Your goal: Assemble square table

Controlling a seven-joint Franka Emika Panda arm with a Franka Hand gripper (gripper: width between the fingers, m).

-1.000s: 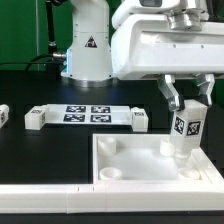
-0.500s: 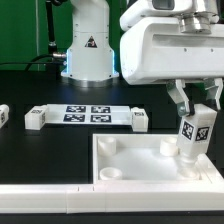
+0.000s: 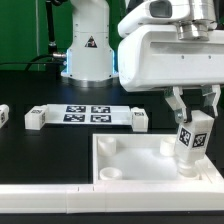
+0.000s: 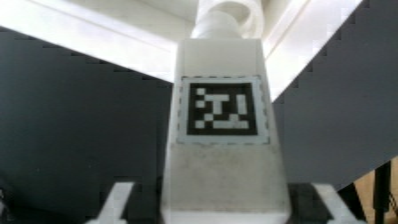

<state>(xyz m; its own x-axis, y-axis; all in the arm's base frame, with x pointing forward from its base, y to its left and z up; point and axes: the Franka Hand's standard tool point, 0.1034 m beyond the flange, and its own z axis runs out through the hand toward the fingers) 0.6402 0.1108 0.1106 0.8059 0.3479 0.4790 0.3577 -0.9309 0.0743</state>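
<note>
The white square tabletop (image 3: 120,165) lies upside down at the front, rim up, with round corner sockets. My gripper (image 3: 194,108) is shut on a white tagged leg (image 3: 190,146) and holds it tilted over the tabletop's socket toward the exterior view's right; its lower end is in or at that socket. In the wrist view the leg (image 4: 221,130) fills the middle, tag facing the camera, with a finger (image 4: 118,200) at each side. Two more legs (image 3: 36,119) (image 3: 139,119) lie on the black table, and a third (image 3: 3,115) at the exterior view's left edge.
The marker board (image 3: 88,114) lies flat between the two loose legs. The long white border bar (image 3: 50,190) runs along the front edge. The robot base (image 3: 88,50) stands at the back.
My gripper has moved with the leg toward the exterior view's right and slightly down, bringing the leg over the tabletop's socket.
</note>
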